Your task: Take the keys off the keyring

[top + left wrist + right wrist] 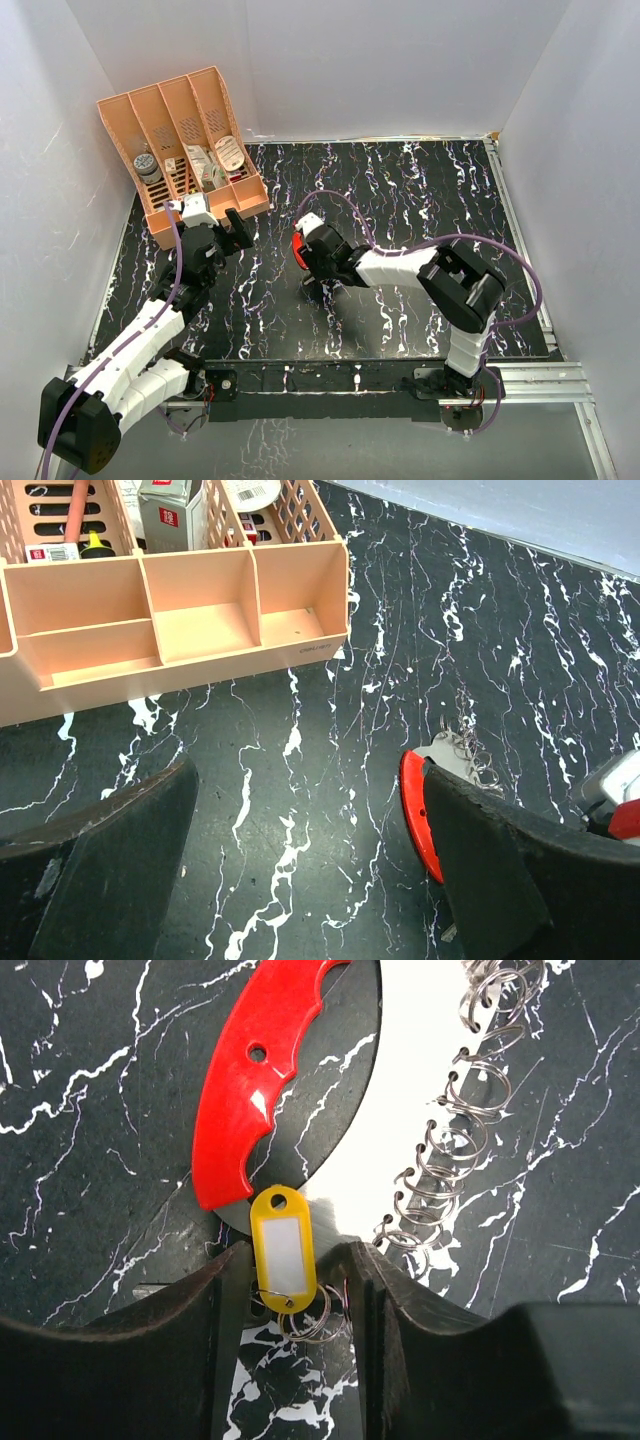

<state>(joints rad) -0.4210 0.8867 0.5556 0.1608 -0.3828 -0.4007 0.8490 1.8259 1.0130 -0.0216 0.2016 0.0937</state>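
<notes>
A yellow key (pixel 283 1245) with a white label lies between my right gripper's (pixel 297 1290) fingers, which are part open. The small silvery keyring (pixel 318 1322) hangs from its lower end against the right finger. A red handle (pixel 250 1090) with a scalloped edge lies just beyond it on a white piece (pixel 420 1060). From above the bunch (pixel 298 250) shows as a red spot at my right gripper (pixel 305 262). My left gripper (pixel 240 228) is open and empty; in its wrist view (pixel 310 860) the red handle (pixel 418 815) lies just beside the right finger.
A coil of wire rings (pixel 450 1150) lies right of the white piece and shows in the left wrist view (pixel 470 755). A peach compartment organizer (pixel 180 130) with small items stands at the back left, close ahead of the left gripper (pixel 200 630).
</notes>
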